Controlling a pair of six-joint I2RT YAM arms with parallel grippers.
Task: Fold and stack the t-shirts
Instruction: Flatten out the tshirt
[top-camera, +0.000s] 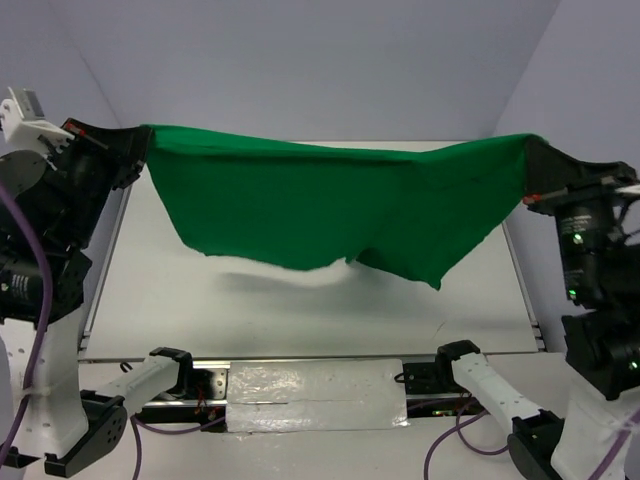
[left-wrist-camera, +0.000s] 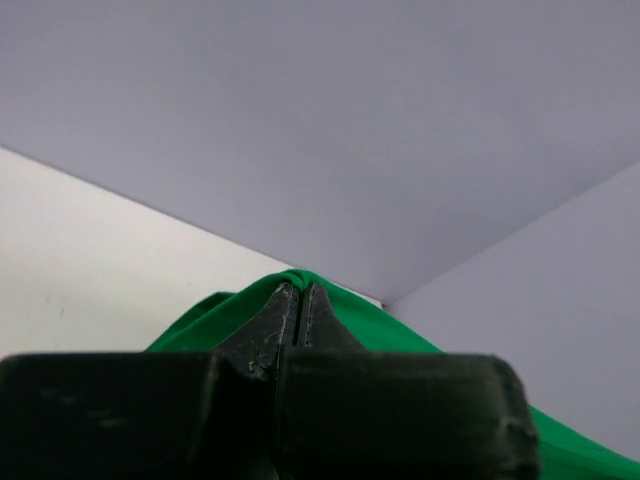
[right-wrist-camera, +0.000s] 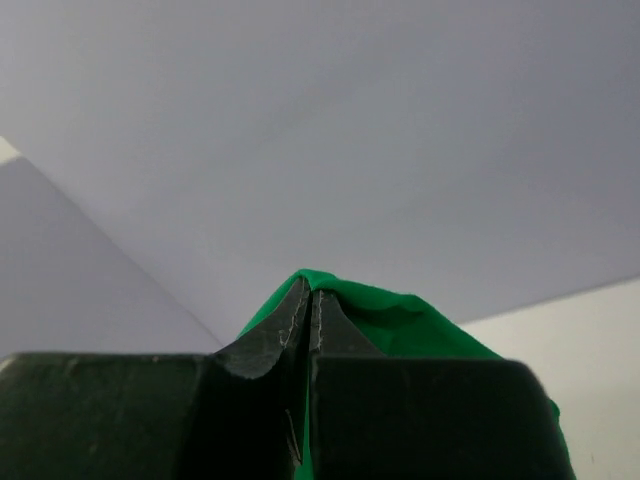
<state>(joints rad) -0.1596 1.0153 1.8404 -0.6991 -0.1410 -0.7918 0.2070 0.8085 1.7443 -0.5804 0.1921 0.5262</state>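
Note:
A plain bright green t-shirt hangs stretched in the air between my two arms, well above the white table. Its lower edge sags lowest at the right of centre and casts a shadow on the table. My left gripper is shut on the shirt's top left corner. At the top right corner my right gripper is shut on the cloth. In the left wrist view the green cloth wraps over the closed left gripper. The right wrist view shows the cloth bunched around the closed right gripper.
Grey walls enclose the table at the back and both sides. A taped metal rail runs along the near edge between the arm bases, with purple cables beside it.

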